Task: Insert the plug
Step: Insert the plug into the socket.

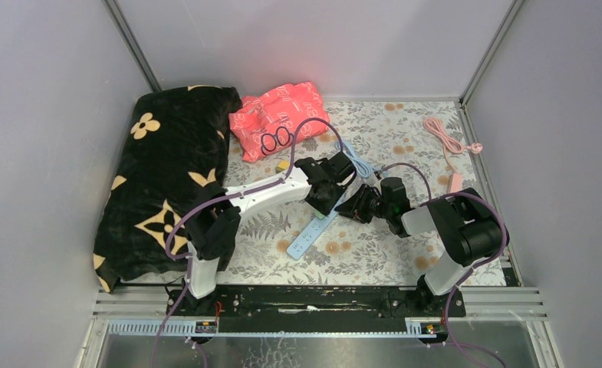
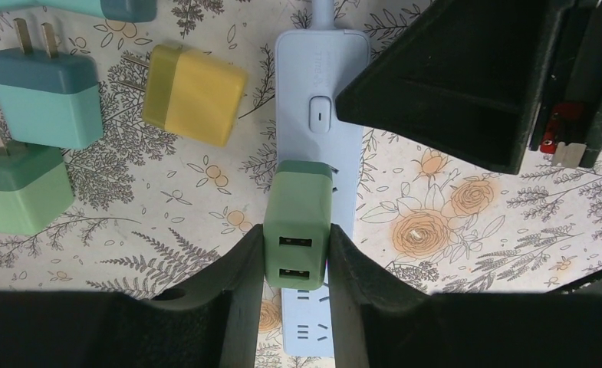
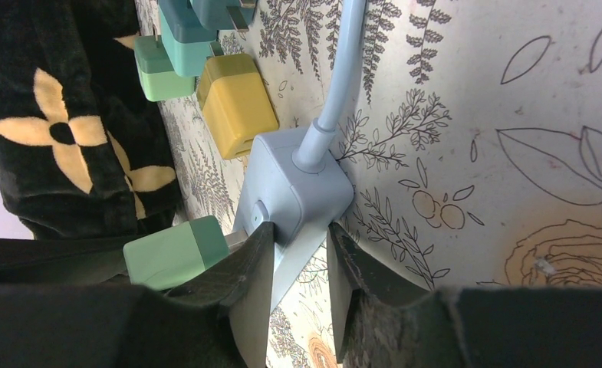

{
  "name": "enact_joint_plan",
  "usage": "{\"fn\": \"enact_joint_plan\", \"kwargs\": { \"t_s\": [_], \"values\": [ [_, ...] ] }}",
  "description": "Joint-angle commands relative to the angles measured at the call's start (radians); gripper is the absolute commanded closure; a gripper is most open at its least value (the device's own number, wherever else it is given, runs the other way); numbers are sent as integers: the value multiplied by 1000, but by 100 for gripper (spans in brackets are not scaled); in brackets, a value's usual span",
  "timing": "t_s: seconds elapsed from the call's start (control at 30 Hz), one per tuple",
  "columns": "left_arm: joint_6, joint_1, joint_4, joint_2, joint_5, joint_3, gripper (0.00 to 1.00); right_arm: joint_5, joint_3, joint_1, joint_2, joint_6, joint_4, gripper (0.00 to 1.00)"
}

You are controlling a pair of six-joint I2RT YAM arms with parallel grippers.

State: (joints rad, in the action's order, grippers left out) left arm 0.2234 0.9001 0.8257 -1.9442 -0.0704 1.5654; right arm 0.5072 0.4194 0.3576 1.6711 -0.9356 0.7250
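The left gripper (image 2: pixel 296 244) is clamped narrow on the green plug (image 2: pixel 297 218), low in the centre of the left wrist view. The plug's USB face is toward the camera and its body stands over the power strip (image 2: pixel 322 73), just below the switch (image 2: pixel 320 115). At lower centre of the right wrist view, the right gripper (image 3: pixel 297 238) pinches the power strip at the end where the cord (image 3: pixel 340 77) leaves, steadying it. A sliver of metal shows there between plug and strip (so the prongs look not fully home, though depth is hard to judge). To do this well, I judge the push should run straight along the prongs, square to the strip's face and without twist, while the right gripper resists sliding or tipping. Let go only once the plug sits flush. The spare chargers (image 2: pixel 194 92) at upper left lie close together.
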Motion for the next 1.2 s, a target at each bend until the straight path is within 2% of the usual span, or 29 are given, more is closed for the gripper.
{"fn": "enact_joint_plan", "kwargs": {
  "t_s": [0.0, 0.17, 0.43, 0.87, 1.17],
  "values": [
    [31, 27, 16, -35, -39, 7, 100, -73, 7, 19, 44, 57, -113, 64],
    [48, 49, 16, -55, -65, -5, 100, -76, 13, 23, 48, 59, -116, 65],
    [33, 51, -9, -76, -26, -20, 100, -81, 24, 40, 53, 63, -131, 65],
    [36, -15, -78, -23, 8, -146, 100, -78, 28, 45, 50, 72, -136, 65],
    [61, 26, -81, -64, -6, -135, 100, -81, 30, 46, 44, 76, -143, 65]
  ]
}}
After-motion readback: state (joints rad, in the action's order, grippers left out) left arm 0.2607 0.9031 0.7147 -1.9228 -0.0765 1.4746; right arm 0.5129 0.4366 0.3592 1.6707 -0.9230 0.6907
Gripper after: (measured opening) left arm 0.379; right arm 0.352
